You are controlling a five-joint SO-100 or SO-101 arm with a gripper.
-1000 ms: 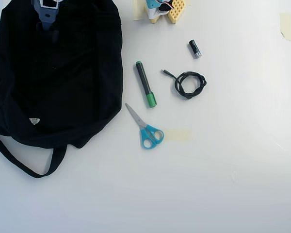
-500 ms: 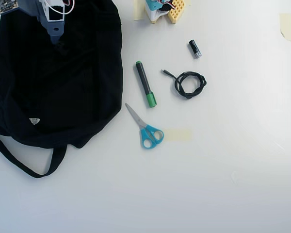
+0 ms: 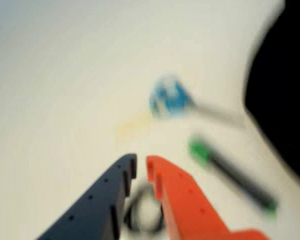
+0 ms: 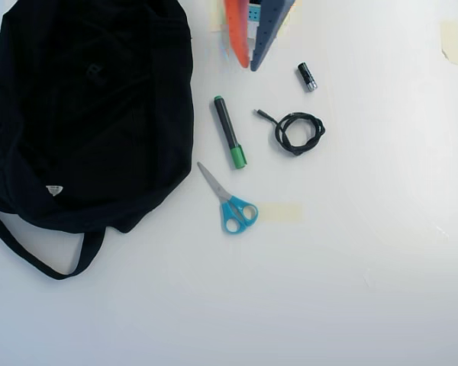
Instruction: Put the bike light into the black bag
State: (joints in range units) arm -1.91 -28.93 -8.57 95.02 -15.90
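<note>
the gripper (image 3: 141, 167) has its jaws nearly together, with a blurred black loop (image 3: 140, 212) between them.

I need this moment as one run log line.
end effector: right of black bag, overhead view | jaws: nearly together, grasp unclear | dark blurred ring between them, wrist view | bike light: on table, right of the jaws, overhead view

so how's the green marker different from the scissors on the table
The marker is a straight black stick with a green cap at its lower end; the scissors have a thin grey blade and blue loop handles. The marker lies nearly upright in the overhead view, the scissors slant diagonally below it. Both lie flat on the white table, just right of the black bag, untouched.
</note>
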